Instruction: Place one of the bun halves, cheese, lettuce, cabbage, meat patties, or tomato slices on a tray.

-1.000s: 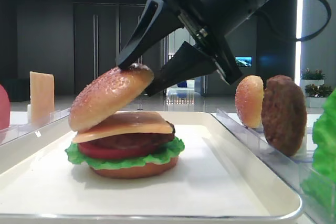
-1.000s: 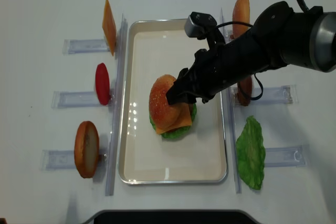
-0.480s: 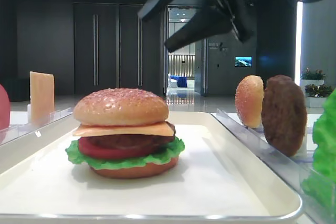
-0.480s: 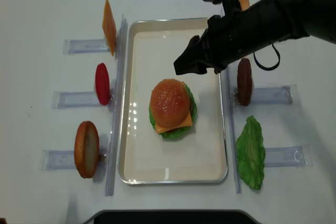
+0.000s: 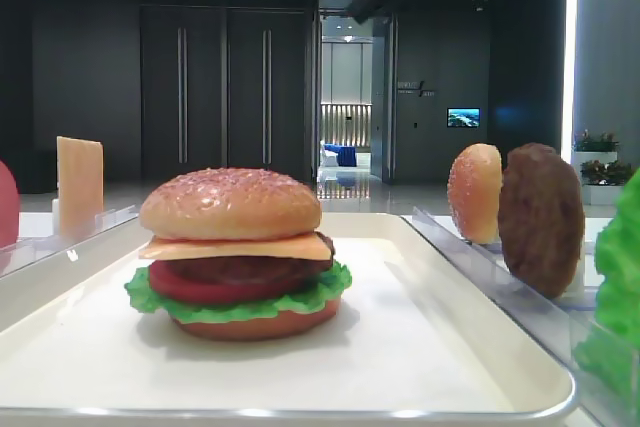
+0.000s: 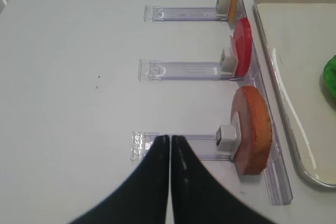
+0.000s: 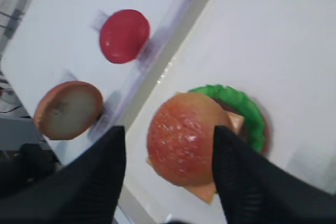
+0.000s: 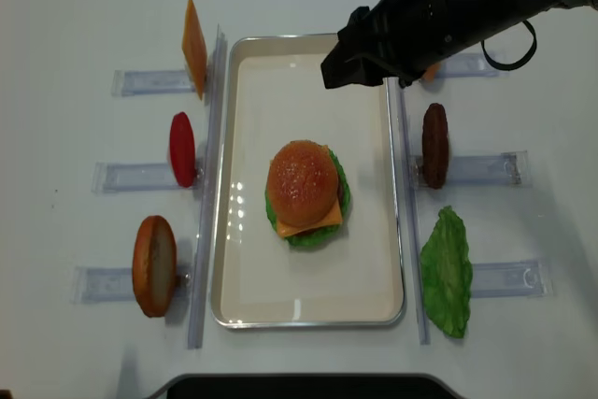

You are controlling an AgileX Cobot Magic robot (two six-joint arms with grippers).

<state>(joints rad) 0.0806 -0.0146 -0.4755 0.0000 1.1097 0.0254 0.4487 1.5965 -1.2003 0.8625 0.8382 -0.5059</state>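
A stacked burger stands in the middle of the cream tray (image 8: 308, 319). Its seeded bun half (image 8: 302, 181) (image 5: 230, 202) lies flat on the cheese (image 5: 240, 247), over patty, tomato, lettuce (image 5: 300, 299) and a bottom bun. My right gripper (image 8: 369, 67) (image 7: 168, 132) hangs open high above the tray's far end, clear of the burger, with nothing between its fingers (image 7: 226, 156). In the left wrist view my left gripper (image 6: 169, 139) is shut and empty, over bare table beside a rack holding another bun half (image 6: 252, 129).
Clear racks flank the tray. On the left stand a cheese slice (image 8: 194, 44), a tomato slice (image 8: 182, 149) and a bun half (image 8: 154, 263). On the right are a meat patty (image 8: 434, 142) and a lettuce leaf (image 8: 447, 273); another bun (image 5: 474, 192) stands behind the patty.
The right gripper let go of the tilted bun half, which now lies level on the cheese. It then rose and drew back toward the tray's far end. The left gripper stayed put.
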